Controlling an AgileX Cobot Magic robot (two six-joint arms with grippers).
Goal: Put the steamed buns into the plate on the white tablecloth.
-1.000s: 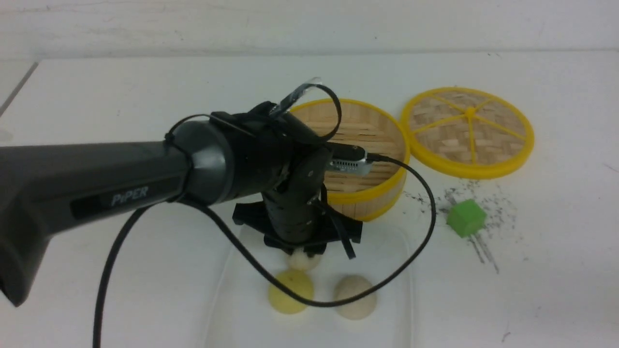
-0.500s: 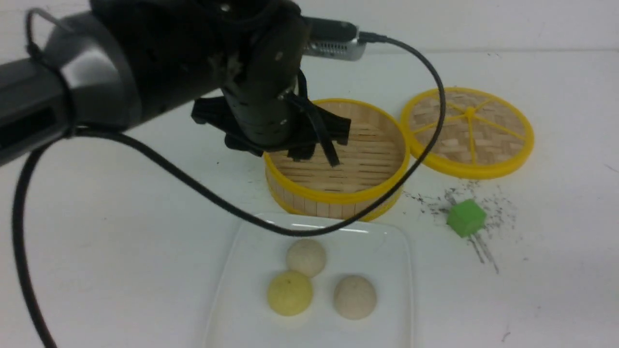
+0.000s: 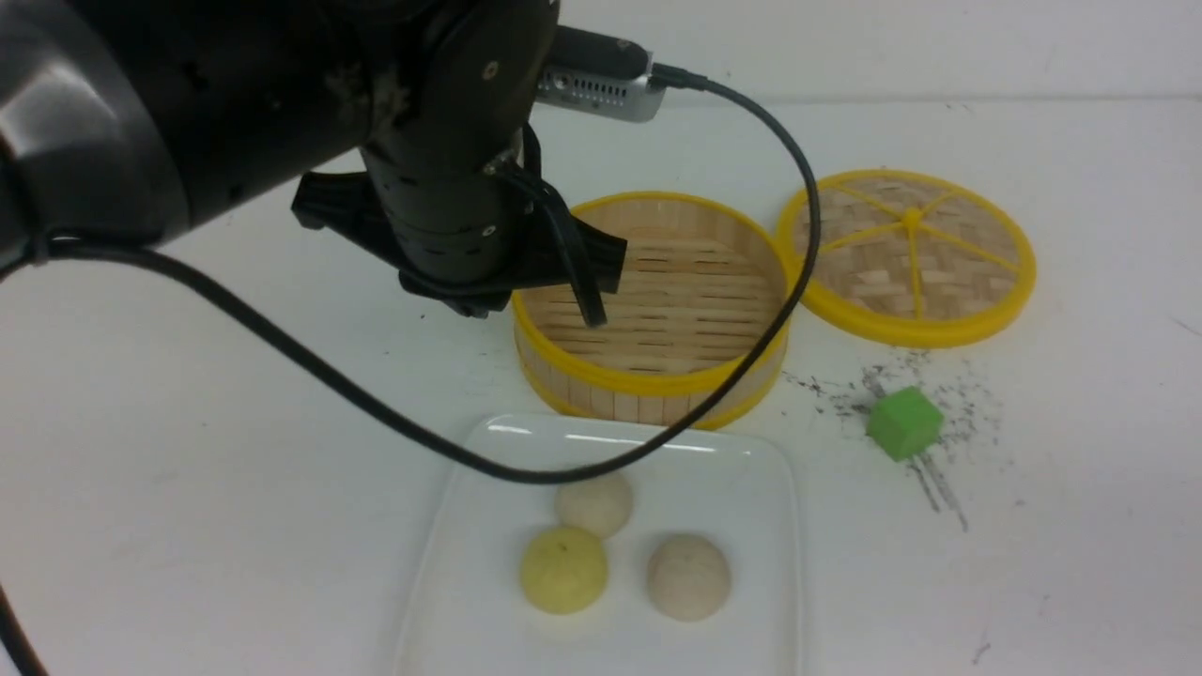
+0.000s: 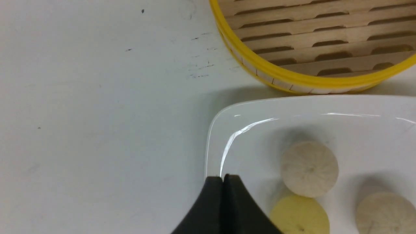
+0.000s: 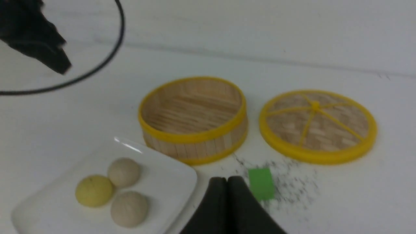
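front: three buns (image 3: 563,570) on plate (image 3: 751,469), near centre of tabletop (image 3: 188,422), just near of steamer (image 3: 648,380); left arm (image 3: 441,188) above steamer's left rim | left wrist: left jaws pressed together, empty | right wrist: right jaws pressed together, empty

Plain white wall (image 3: 845,42) at back, light soft & even.

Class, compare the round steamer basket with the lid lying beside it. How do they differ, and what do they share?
The steamer basket has a tall slatted wall and slat floor; the lid lies flat. The lid shows woven panels under yellow spokes; the steamer basket has no spokes. Both are round, bamboo-coloured, yellow-rimmed.
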